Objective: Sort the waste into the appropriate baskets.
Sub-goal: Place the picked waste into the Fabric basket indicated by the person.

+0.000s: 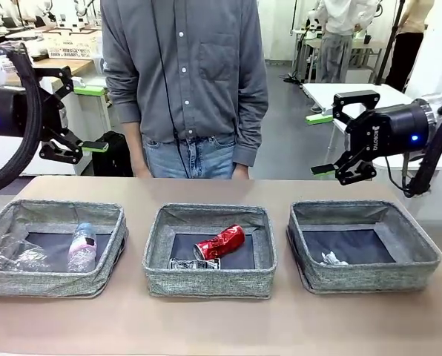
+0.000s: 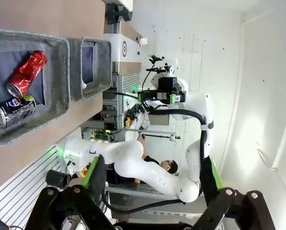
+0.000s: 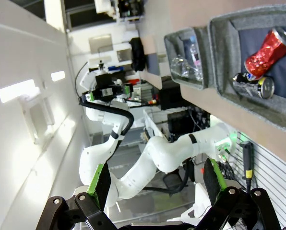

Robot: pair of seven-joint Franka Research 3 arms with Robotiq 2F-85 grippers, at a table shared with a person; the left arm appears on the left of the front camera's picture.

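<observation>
Three grey fabric baskets stand in a row on the table. In the left basket [image 1: 110, 248] lie a clear blue-capped bottle [image 1: 82, 246] and a clear plastic cup [image 1: 13, 256]. A crushed red can [image 1: 219, 242] and a dark can [image 1: 193, 264] rest in the middle basket [image 1: 210, 285]. The right basket [image 1: 421, 256] holds a white paper wad [image 1: 332, 259]. My left gripper [image 1: 93, 119] hangs open and empty high above the table's left end. My right gripper [image 1: 322, 143] is open and empty, raised behind the right basket. The left wrist view shows the red can [image 2: 27, 73] and the dark can [image 2: 13, 111]. The right wrist view shows both cans [image 3: 268, 50] and the bottle [image 3: 196, 52].
A person in a grey shirt [image 1: 184, 74] stands at the table's far edge behind the middle basket, hands by the pockets. Bare tabletop [image 1: 221, 326] runs in front of the baskets. Other tables and people are farther back.
</observation>
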